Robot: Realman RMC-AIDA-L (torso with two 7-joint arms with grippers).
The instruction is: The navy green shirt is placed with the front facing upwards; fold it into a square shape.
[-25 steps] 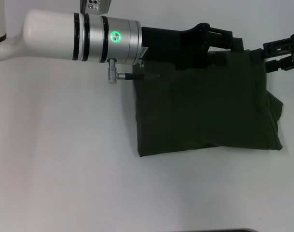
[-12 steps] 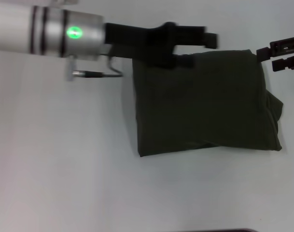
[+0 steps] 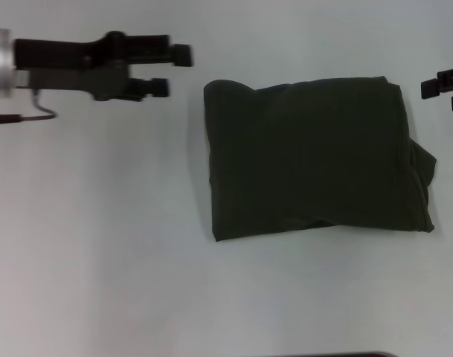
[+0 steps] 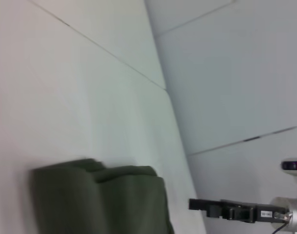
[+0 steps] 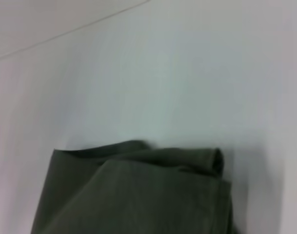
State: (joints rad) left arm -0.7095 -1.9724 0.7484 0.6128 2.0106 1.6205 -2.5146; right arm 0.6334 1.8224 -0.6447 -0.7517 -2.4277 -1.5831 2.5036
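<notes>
1. The left claw [image 3: 174, 71] is hovering over the bare counter [image 3: 100, 245] at the far left, well apart from the shirt; its two fingers are standing parted with nothing between them. Its arm is running off the left edge of the head view, so only the black wrist part and a sliver of silver are showing.
2. The right claw [image 3: 443, 88] is sitting at the right edge of the head view, near the shirt's far right corner but not touching it. Only two dark finger ends are showing, with a gap between them and nothing in it; the rest is being cut off by the edge.
3. In the left wrist view the right claw [image 4: 193, 205] is appearing farther off, its tip just beside the shirt's corner; that arm's own fingers are not showing there.
4. One navy green shirt [image 3: 315, 160] is lying on the counter, right of centre, folded into a roughly square bundle. A bit of fabric is sticking out at its right side, and a rounded hump is showing at the far left corner.
5. The chest lettering and collar are hidden inside the folds; only plain dark cloth is facing up.
6. The right wrist view is catching just one corner of the navy green shirt [image 5: 138, 195], its layers overlapping; the left wrist view is likewise showing one part of it [image 4: 99, 200], cut off at the edge.
</notes>
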